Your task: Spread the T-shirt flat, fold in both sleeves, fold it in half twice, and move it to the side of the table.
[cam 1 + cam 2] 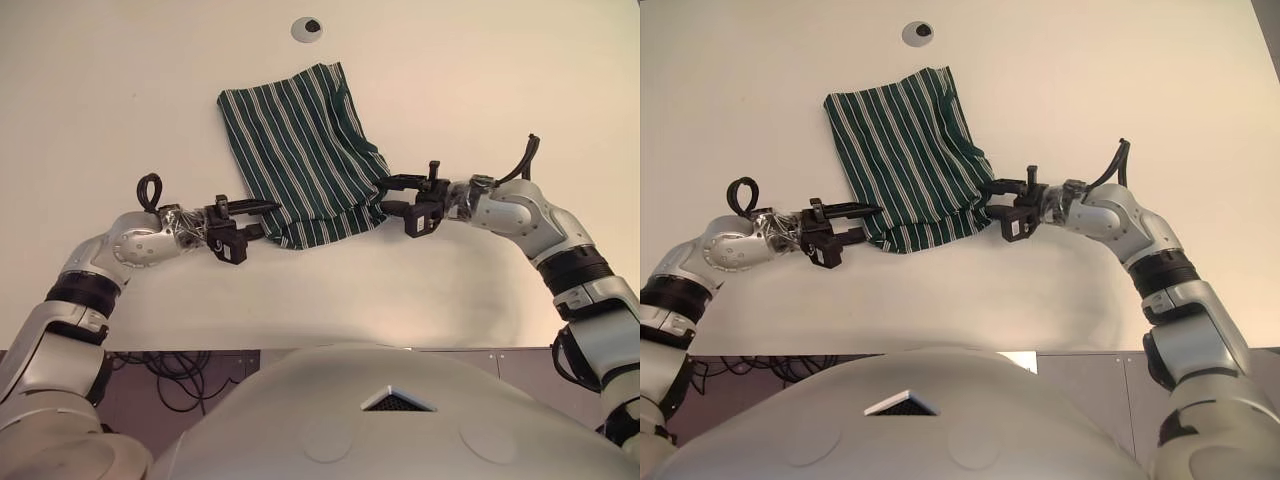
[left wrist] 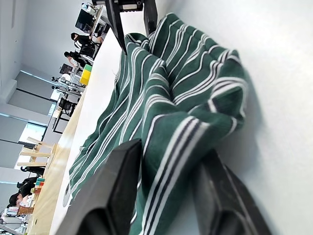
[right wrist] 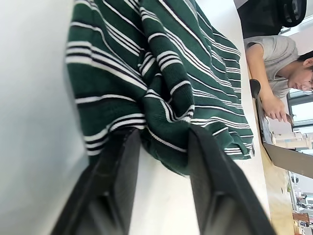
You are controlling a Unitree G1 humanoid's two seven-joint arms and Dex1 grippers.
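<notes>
A small round grey grommet (image 1: pixel 307 28) sits in the pale bench (image 1: pixel 100 90) just beyond the green white-striped T-shirt (image 1: pixel 300 150). The T-shirt lies mid-bench, folded into a rumpled oblong set askew, its far right corner peaked. The left claw (image 1: pixel 262 220) is closing on its near left corner, and the right claw (image 1: pixel 392 195) is closing on the bunched near right corner.

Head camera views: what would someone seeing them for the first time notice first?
The dark green, white-striped T-shirt, folded into a rough rectangle mid-table, draws the eye first. Next, both claws are closing on its near edge: the left claw at the left corner, the right claw at the right corner. A small round disc sits beyond it on the white table.
</notes>
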